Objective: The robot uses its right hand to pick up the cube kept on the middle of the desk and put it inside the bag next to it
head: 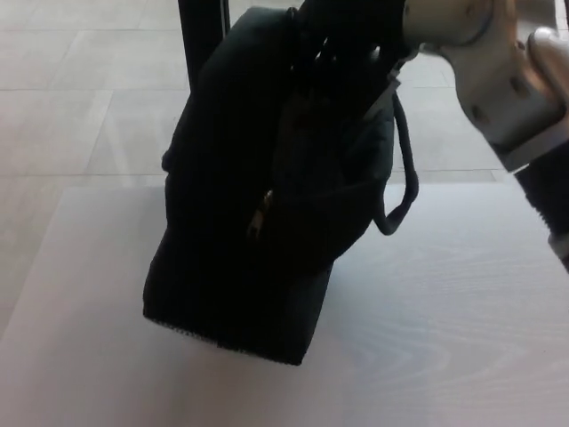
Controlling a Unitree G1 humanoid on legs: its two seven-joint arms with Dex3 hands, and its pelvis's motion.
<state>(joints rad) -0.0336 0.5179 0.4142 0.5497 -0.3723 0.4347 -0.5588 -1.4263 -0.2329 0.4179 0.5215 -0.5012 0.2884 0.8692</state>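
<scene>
Beyond the desk edge, grey tiled floor [71,107] across the whole background. Nearer, pale wood-grain desk [462,338] filling the lower picture, bare on its right side. Above it, left of centre, black fabric bag [222,231]: tall and tilted, lower end hanging above the desktop, top leaning up toward the right and cut off by the upper edge. From the upper right, silver right forearm and wrist [498,71], angled down and left to the top of the bag. Behind the bag, upright black post [200,36], mostly hidden by it. Off the bag's right side, black strap [400,200] hanging in a loop, clear of the desk. Faint on the bag's front, small zipper pull [259,221]. At the bag's mouth, right hand [351,40], dark against dark fabric; cannot tell whether spread, closed or clamped on anything. No sight of the cube; cannot tell whether inside the bag.
</scene>
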